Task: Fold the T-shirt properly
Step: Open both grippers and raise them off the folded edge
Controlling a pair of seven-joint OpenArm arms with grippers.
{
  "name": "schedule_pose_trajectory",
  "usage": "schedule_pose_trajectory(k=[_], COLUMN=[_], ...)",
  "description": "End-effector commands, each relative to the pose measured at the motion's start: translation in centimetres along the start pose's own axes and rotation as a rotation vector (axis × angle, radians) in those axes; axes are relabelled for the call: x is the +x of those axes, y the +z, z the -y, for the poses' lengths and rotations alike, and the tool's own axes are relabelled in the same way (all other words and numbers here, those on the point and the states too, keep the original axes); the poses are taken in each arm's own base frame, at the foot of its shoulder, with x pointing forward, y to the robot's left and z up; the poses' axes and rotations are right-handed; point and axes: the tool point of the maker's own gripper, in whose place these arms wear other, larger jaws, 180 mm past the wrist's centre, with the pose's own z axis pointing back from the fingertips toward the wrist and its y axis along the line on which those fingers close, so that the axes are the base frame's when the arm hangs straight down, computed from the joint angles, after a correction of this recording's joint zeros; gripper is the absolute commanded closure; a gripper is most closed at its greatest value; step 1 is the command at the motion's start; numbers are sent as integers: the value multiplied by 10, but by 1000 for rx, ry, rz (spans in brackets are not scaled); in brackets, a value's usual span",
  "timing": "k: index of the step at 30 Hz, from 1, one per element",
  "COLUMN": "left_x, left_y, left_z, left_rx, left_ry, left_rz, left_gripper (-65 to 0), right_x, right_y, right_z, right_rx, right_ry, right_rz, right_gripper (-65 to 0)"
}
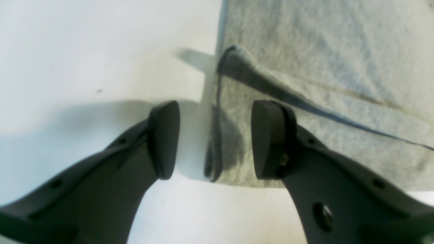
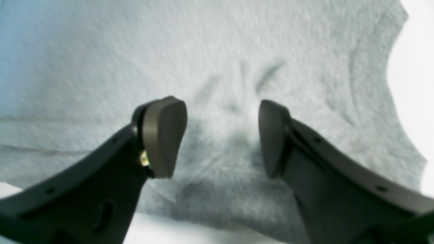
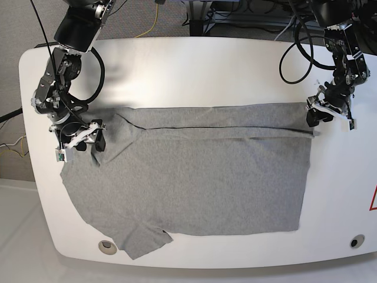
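1 fold is complete: the T-shirt (image 3: pixel 194 177) lies flat on the table (image 3: pixel 194 65), far edge turned over. Note the left gripper (image 1: pixel 213 139) and right gripper (image 2: pixel 222 137) are both released, holding nothing. You must still fold the near sleeve and body.

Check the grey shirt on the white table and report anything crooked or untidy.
The heather-grey knit T-shirt has its far edge folded over in a straight band across the white table, but the near sleeve sticks out unfolded toward the table's front edge, and the slanted side by it makes the outline lopsided. No damage shows.
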Motion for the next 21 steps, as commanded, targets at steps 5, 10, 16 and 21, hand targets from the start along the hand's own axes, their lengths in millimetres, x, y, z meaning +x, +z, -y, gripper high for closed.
schedule_pose_trajectory(k=[5, 10, 16, 21], left_x=[40, 46, 53, 51], left_y=[12, 17, 27, 34], left_z=[15, 20, 25, 24], left_rx=[-33, -38, -45, -46], left_ry=[-65, -87, -127, -171], left_rz=[116, 134, 150, 143], left_gripper=[-307, -304, -301, -294], right_x=[22, 22, 14, -4], right_y=[14, 31, 56, 71], right_z=[18, 36, 64, 80], right_rx=[-55, -105, -177, -212], right_ry=[42, 30, -6, -30], right_rz=[70, 90, 94, 72], right_gripper=[-368, -369, -360, -357])
